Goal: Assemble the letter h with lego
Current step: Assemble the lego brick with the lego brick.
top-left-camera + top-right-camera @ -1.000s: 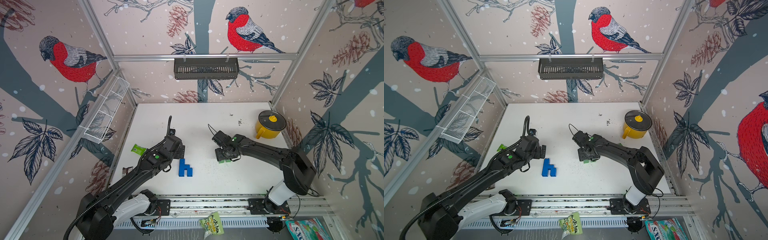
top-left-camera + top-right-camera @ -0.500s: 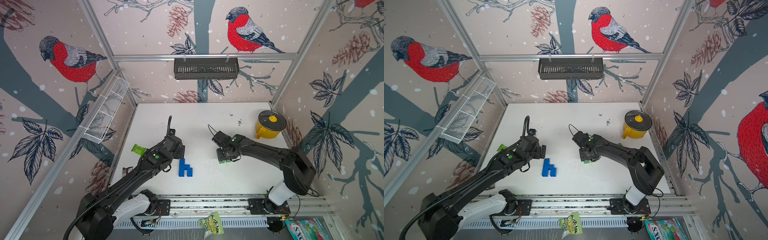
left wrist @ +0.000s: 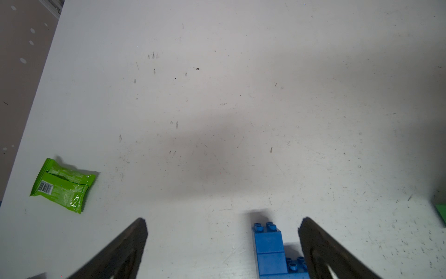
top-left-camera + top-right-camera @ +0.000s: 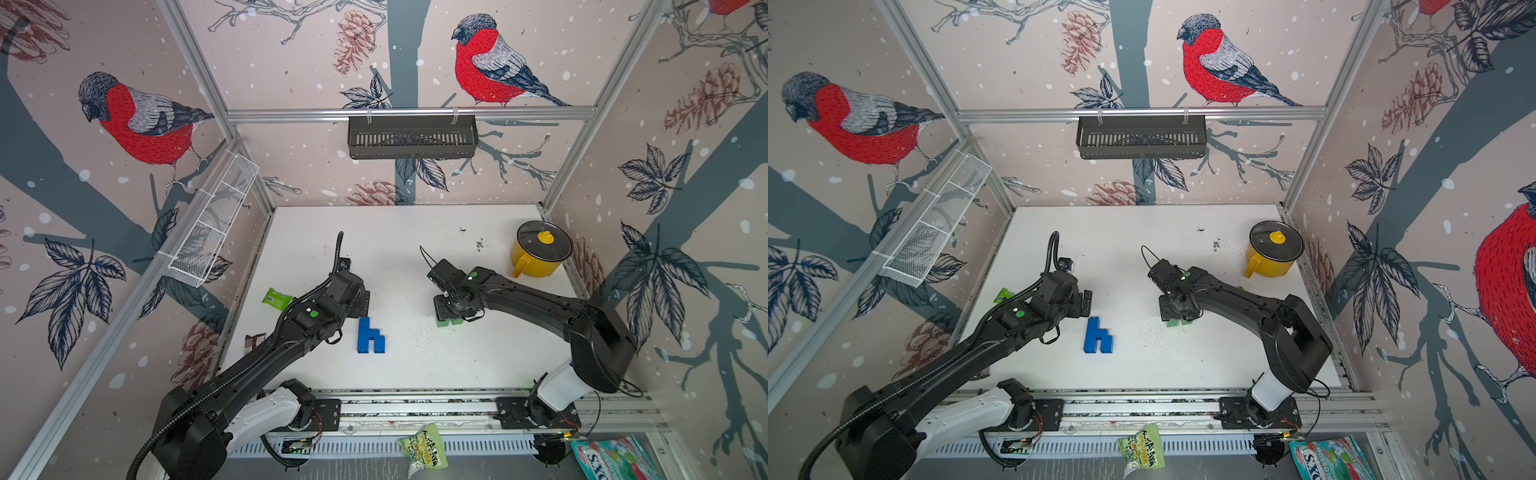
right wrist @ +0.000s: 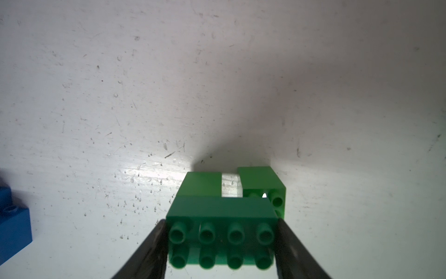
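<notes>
Down on the white tabletop (image 4: 415,249) lies a blue h-shaped assembly of studded plastic bricks (image 4: 370,337) (image 4: 1097,337), seen in both top views. Well apart from it, toward the lidded yellow pot (image 4: 538,257), a green oblong eight-stud brick (image 5: 222,233) sits across two smaller green bricks (image 5: 261,180) with a gap between them. The right gripper (image 5: 221,223) pinches that oblong brick, a finger against each short end. The left gripper (image 3: 223,230) hovers just beside the blue h, fingers spread wide, holding nothing. Beyond the left arm from the h lies a flat light-green foil packet (image 3: 62,186).
</notes>
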Robot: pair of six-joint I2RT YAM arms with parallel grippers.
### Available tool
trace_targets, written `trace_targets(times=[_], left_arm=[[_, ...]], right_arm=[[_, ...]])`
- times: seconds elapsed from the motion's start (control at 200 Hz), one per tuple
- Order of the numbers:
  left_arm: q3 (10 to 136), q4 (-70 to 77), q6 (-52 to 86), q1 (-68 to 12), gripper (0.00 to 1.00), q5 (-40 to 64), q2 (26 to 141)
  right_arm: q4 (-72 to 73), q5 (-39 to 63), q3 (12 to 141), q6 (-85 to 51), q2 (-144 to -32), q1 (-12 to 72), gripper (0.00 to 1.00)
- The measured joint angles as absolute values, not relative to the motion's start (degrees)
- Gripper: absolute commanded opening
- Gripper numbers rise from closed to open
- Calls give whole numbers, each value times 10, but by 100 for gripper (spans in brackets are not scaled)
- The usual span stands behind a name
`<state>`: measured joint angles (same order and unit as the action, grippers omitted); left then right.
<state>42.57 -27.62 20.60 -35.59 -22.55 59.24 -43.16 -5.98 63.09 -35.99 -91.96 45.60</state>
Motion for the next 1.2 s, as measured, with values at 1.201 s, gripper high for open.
trace_targets(times=[1.201], left_arm=[[426, -276, 206, -356, 98, -225, 594]], right_arm=[[-422, -43, 641, -343, -953, 435, 41]])
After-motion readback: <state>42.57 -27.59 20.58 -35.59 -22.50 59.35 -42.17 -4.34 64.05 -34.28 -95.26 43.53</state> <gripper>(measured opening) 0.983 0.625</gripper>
